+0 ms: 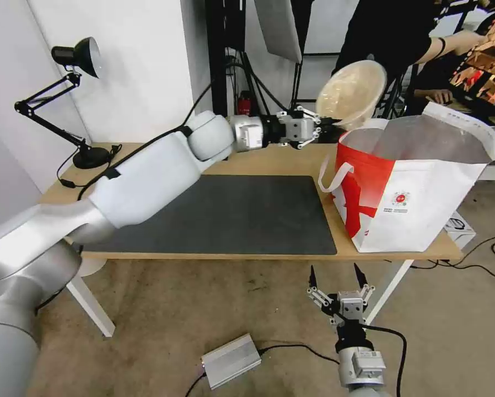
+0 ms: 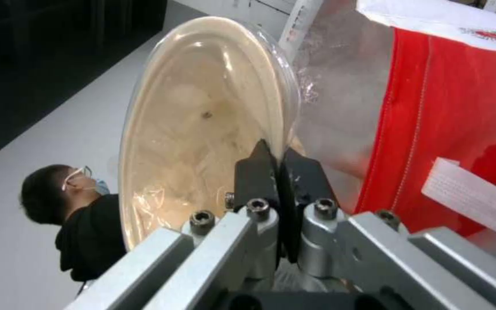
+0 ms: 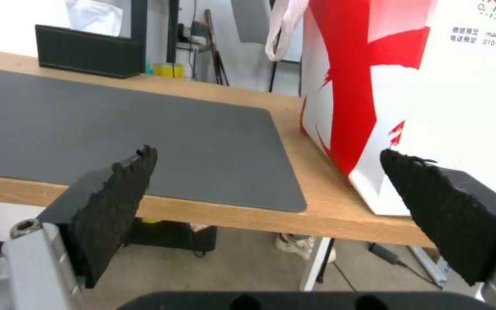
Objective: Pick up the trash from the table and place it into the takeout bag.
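We hold the beige paper-pulp bowl (image 1: 351, 94) in our left pincer (image 1: 320, 128), clamped on its rim. In the left wrist view the two dark fingers (image 2: 254, 172) close together on the thin edge, with a clear film lid over the bowl's mouth. The bowl stands tipped on its side in the air, above the far left corner of the takeout bag (image 1: 424, 187), just over its rim and not yet inside.

The bag stands upright on the right end of the desk (image 1: 269, 160), its mouth open and the silver lining showing. The dark grey mat (image 1: 225, 212) beside it carries nothing, so we judge this to be the last of the trash, though we cannot see into the bag.

Our right pincer (image 1: 335, 278) waits below the desk's front edge, its fingers spread wide apart and holding nothing.

The step in hand is the drop into the bag. The next move calls for carrying the bowl further over the opening, clear of the rim and the white strap handle (image 1: 335, 176), before we let go; released where it is, it could catch the edge and tip outward.
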You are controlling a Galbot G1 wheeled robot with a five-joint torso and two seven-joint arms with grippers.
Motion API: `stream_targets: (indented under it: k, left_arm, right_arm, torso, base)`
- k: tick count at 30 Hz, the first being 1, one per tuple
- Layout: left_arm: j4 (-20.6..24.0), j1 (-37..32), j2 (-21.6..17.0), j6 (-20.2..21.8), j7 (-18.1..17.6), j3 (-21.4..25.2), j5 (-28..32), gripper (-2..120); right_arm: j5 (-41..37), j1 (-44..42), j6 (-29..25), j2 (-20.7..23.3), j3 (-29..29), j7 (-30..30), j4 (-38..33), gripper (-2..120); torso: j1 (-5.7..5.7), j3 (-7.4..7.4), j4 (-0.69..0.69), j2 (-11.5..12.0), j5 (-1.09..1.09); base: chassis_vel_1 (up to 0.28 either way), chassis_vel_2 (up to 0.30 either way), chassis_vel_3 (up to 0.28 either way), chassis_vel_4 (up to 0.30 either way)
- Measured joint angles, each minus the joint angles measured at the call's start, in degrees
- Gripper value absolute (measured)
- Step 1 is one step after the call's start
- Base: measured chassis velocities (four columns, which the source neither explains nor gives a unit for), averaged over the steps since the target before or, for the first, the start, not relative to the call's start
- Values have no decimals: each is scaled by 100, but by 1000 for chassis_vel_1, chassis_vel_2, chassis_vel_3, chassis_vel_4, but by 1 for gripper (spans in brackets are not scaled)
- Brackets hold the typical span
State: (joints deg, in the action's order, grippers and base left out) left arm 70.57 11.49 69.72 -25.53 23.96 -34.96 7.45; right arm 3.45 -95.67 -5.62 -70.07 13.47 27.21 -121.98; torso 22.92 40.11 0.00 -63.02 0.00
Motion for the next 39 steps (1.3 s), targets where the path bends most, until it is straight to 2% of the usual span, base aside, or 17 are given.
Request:
stream_targets:
  k: [12,19,39]
  left_arm:
    - [-492,14,534,-162,114,-49,-255,0]
    - [-653,-55,685,-221,133,-75,-358,0]
    - [-1531,-197,1435,-602,237,110,-860,0]
  right_arm:
    - [-3,15,-2,-39,20,-3,-4,99]
    - [-5,20,-2,-67,20,-5,-2,99]
    - [-22,57,-2,-112,19,-7,44,99]
  torso:
    - [0,-1,-1,0,1]
    - [0,-1,0,0,-1]
    - [0,-1,0,0,0]
  base:
    - [0,0,0,0]
    - [0,0,0,0]
    - [0,0,0,0]
